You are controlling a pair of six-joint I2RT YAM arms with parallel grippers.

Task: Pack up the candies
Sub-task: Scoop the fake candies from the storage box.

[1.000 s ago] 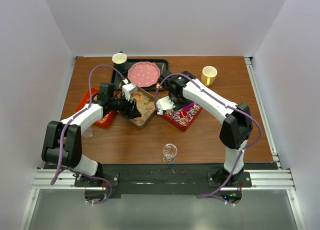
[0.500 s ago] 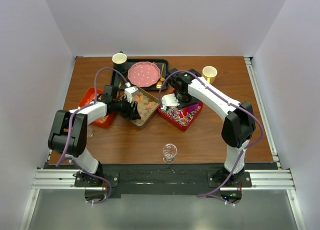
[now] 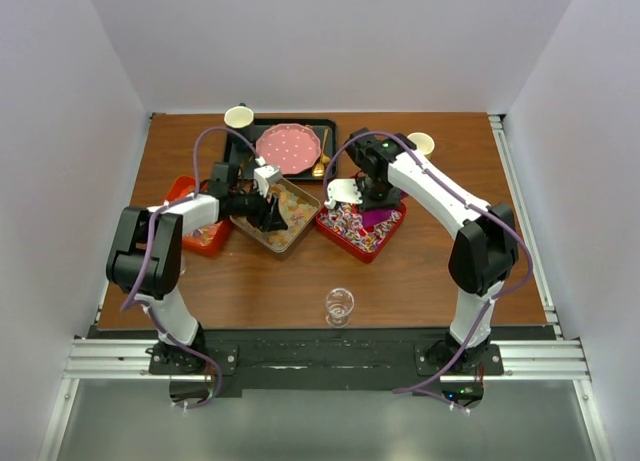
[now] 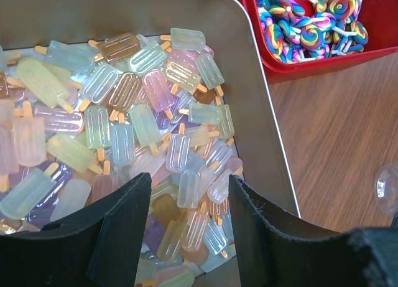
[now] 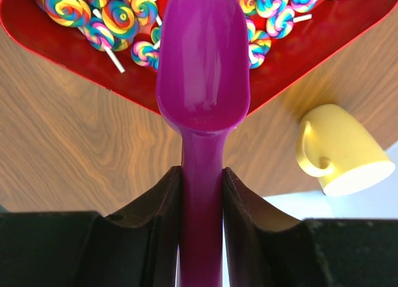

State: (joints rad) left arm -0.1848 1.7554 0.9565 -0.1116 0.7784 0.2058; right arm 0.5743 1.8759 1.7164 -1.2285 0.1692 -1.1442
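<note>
Pastel popsicle-shaped candies (image 4: 124, 112) fill a metal tin (image 4: 261, 112), which shows mid-left in the top view (image 3: 262, 243). My left gripper (image 4: 189, 187) is open and empty just above them, over the tin's near end (image 3: 268, 216). Rainbow swirled candies (image 5: 93, 13) lie in a red tray (image 5: 74, 56), right of the tin (image 3: 372, 251). My right gripper (image 5: 202, 175) is shut on the handle of a purple scoop (image 5: 202, 56). The scoop's bowl is empty and hangs over that tray (image 3: 378, 218). Orange-red pieces sit in a second red tray (image 3: 205, 239) at the left, partly hidden by my left arm.
A pink dotted plate (image 3: 288, 148) lies on a black tray (image 3: 240, 156) at the back, with a cup (image 3: 238, 117) beside it. A yellow mug (image 5: 339, 150) stands behind the right arm. A small clear glass (image 3: 339, 304) stands near the front edge.
My right gripper has turned the scoop slightly over the red tray. My left gripper has moved slightly lower over the tin.
</note>
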